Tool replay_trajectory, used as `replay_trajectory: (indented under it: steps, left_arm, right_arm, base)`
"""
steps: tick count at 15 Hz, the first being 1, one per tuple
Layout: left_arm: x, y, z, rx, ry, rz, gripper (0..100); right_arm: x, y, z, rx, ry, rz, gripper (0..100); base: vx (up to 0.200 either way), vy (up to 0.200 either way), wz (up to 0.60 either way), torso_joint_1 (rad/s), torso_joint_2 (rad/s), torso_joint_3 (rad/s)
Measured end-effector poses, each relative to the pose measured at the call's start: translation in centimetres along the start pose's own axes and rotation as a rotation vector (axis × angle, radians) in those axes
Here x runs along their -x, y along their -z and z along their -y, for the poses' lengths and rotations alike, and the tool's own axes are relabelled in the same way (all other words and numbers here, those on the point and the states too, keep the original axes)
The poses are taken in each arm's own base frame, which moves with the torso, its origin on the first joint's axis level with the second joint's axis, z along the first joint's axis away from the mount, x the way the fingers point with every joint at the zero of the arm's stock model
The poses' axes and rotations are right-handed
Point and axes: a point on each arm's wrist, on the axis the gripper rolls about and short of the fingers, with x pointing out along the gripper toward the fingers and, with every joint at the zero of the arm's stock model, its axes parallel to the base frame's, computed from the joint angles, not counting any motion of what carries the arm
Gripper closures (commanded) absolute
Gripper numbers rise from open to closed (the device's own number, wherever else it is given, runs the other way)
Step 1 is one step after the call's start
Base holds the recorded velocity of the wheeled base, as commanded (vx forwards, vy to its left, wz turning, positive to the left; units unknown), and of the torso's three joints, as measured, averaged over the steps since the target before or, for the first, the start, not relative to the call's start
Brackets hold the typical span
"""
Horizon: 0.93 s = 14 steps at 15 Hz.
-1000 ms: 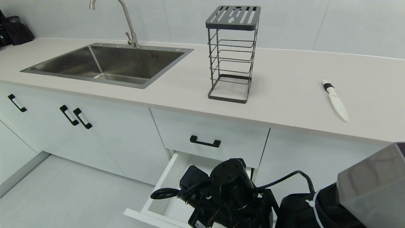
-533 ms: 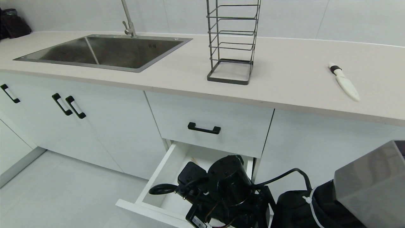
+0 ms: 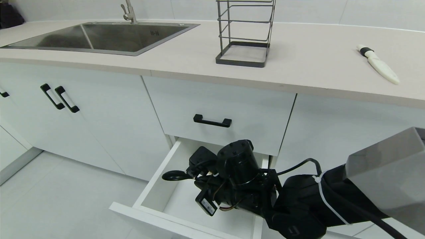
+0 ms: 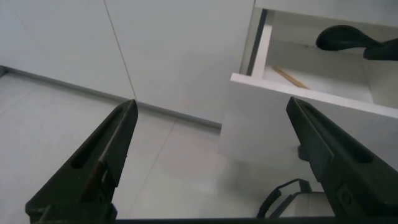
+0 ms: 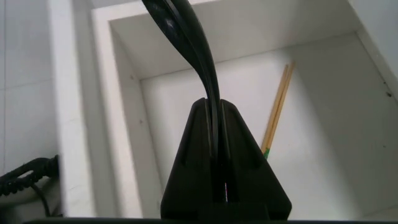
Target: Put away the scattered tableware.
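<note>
My right gripper (image 5: 214, 115), clamped on a black spoon (image 5: 181, 34), hovers over the open drawer (image 3: 179, 209); next, lower and release.

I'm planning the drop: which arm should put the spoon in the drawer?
Right. Its hand is shut on the spoon over the open drawer; the left hand is open and empty, outside it.

On my head feed I see a recessed stainless-steel sink (image 3: 99, 50) set in the pale beige countertop (image 3: 308, 63), with a chrome faucet (image 3: 128, 11) at its far rim. Below are white cabinet doors with black bar handles (image 3: 106, 119), and light grey floor tiles (image 3: 59, 199) lie beneath.
</note>
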Motion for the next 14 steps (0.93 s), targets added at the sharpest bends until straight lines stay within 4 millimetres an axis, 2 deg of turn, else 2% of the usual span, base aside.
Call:
replay_trajectory:
  steps: [6,14]
  left_arm:
    - [0.0,0.0,0.0,0.0,0.001,0.001,0]
    - [0.0,0.0,0.0,0.0,0.0,0.001,0]
  right_arm:
    - [-2.5,0.4,1.7,-0.024,0.151,-0.018,100]
    - [-4.9,2.7,2.4,-0.087,0.28,-0.096,100]
  base:
    - [0.0,0.0,0.0,0.0,0.0,0.0]
    - [0.0,0.0,0.0,0.0,0.0,0.0]
